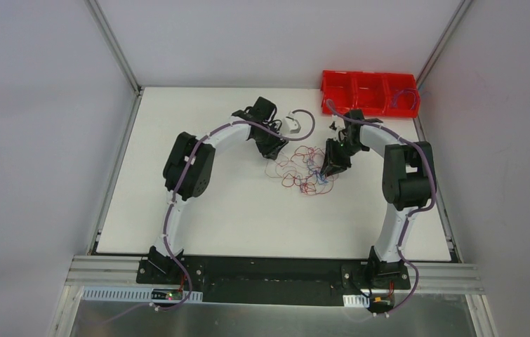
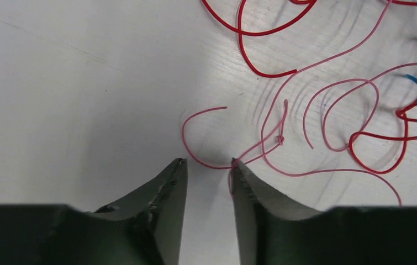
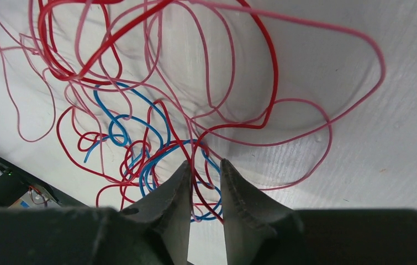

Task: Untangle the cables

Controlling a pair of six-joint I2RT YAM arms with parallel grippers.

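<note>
cables (image 1: 304, 168): red-blue tangle on table (image 1: 234, 217), near red tray (image 1: 368, 91). left end effector (image 2: 206, 164): parted astride a stray pink end, likely to draw it out. right end effector (image 3: 205, 164), tray side: narrowly parted around core strands.

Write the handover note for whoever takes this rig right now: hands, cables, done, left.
Left hand: jaws apart, tips at a loose pink strand on the tangle's left edge.
Right hand: jaws narrowly apart, red strands running between them; no firm clamp visible.
Cables: one bunch on the table, between both hands.
Done: no cable separated.
Left: pull each strand free and lay them apart.
</note>
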